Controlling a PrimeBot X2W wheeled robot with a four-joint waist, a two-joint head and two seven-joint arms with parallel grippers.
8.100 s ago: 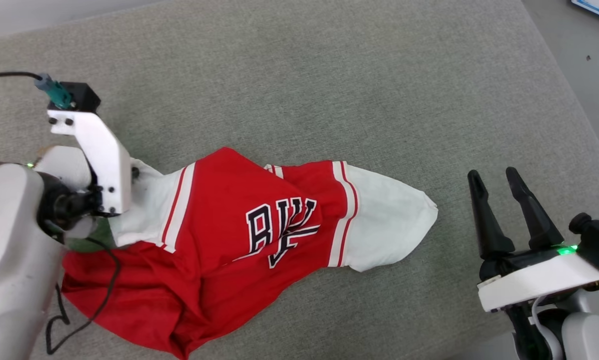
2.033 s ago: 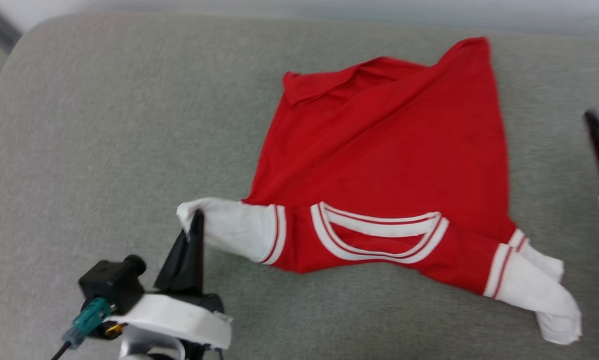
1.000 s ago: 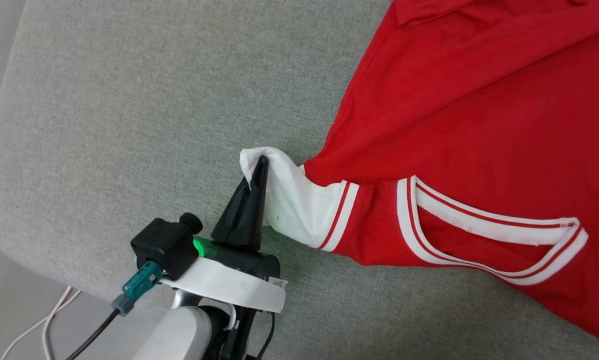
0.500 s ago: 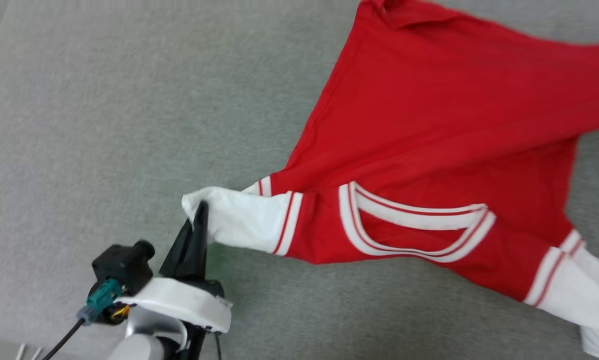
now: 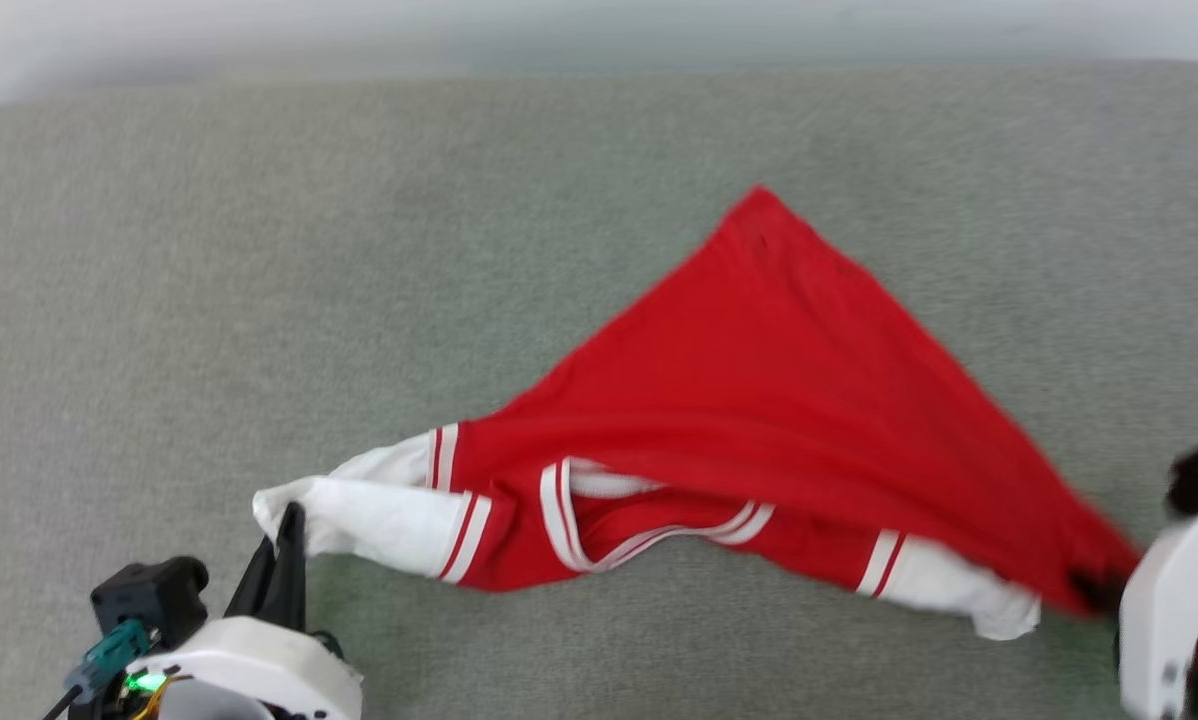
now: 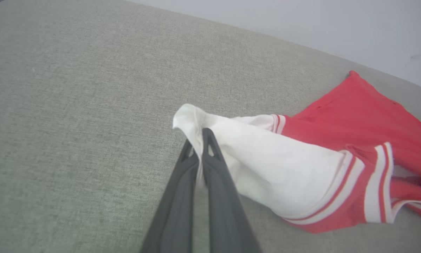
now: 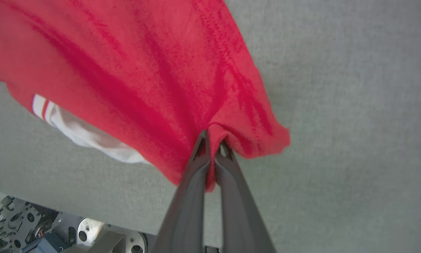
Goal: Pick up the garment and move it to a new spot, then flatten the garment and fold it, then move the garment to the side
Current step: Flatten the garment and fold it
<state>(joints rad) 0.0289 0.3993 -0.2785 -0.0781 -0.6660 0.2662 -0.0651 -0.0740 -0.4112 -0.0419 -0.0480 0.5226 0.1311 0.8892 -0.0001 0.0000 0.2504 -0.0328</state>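
The garment (image 5: 779, 400) stretches as a red triangle across the grey upholstered surface (image 5: 259, 250), with its point away from the robot and its striped collar (image 5: 649, 520) along the near edge. The left end effector (image 6: 200, 140) is clamped on the tip of one white sleeve (image 6: 266, 165), with its two dark fingers pressed together around the cloth. The right end effector (image 7: 214, 140) is likewise closed on a bunched red edge just beyond the other white sleeve (image 5: 949, 590), so the shirt spans between the two.
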